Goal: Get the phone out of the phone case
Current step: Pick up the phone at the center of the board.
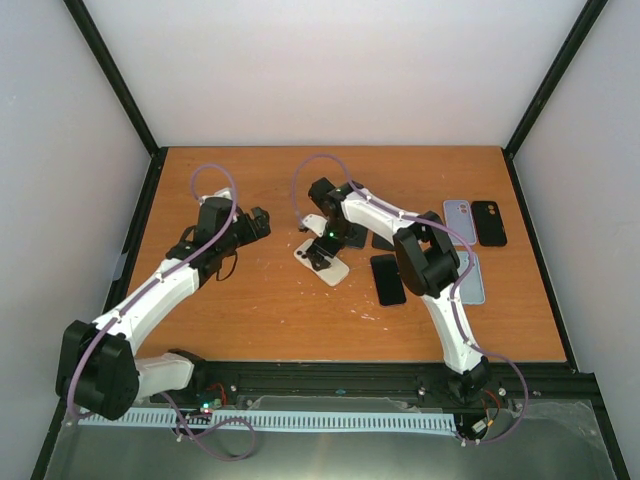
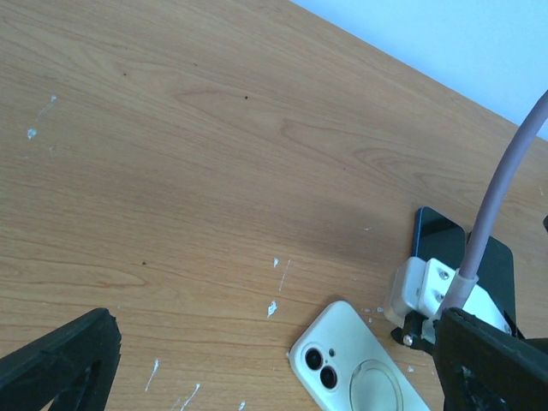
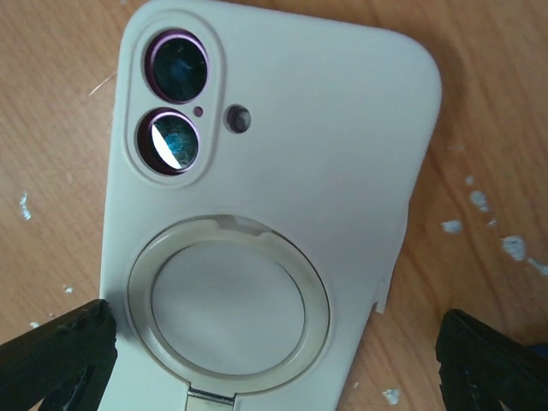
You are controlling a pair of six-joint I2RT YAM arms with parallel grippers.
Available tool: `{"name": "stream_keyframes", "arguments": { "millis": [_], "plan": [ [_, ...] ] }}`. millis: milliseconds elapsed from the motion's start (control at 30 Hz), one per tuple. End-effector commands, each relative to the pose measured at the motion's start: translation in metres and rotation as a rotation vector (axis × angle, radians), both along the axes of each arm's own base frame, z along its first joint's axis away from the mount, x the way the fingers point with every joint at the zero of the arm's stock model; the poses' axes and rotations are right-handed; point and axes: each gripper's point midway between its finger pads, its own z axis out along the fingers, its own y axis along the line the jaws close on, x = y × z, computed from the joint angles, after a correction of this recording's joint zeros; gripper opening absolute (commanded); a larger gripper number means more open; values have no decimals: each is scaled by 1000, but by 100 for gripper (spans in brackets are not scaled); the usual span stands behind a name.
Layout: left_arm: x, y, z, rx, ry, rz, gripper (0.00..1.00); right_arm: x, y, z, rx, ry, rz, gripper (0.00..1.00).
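A phone in a cream case (image 1: 330, 272) lies camera side up on the wooden table, with two lenses and a round ring stand on its back. My right gripper (image 1: 320, 245) hovers right over it, jaws wide open. In the right wrist view the case (image 3: 274, 171) fills the frame and the two black fingertips (image 3: 51, 355) stand either side of its lower half, not touching it. My left gripper (image 1: 265, 222) is open and empty, left of the phone. In the left wrist view the case (image 2: 355, 368) lies at the bottom edge, between the spread fingertips (image 2: 60, 364).
A black phone (image 1: 387, 279) lies right of the cased phone. A lavender case (image 1: 460, 220), a black case (image 1: 489, 222) and a pale grey-blue case (image 1: 470, 275) lie at the right. Dark phones (image 1: 355, 235) lie under the right arm. White scuffs mark the wood.
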Motion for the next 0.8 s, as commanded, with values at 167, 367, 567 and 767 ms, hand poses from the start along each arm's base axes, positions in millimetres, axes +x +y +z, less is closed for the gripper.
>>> {"name": "stream_keyframes", "arguments": {
  "millis": [167, 367, 567, 767],
  "plan": [
    [7, -4, 7, 0, -53, -28, 99, -51, -2, -6, -13, 222, -2, 100],
    [10, -7, 7, 1, -61, -43, 99, -59, -10, -16, -84, 215, -17, 100],
    [11, -8, 11, -1, -69, -45, 99, -66, -42, -51, -298, 95, -45, 100],
    [14, -9, 11, -9, -62, -44, 100, -72, -34, -49, -236, 141, -76, 75]
  ]
}}
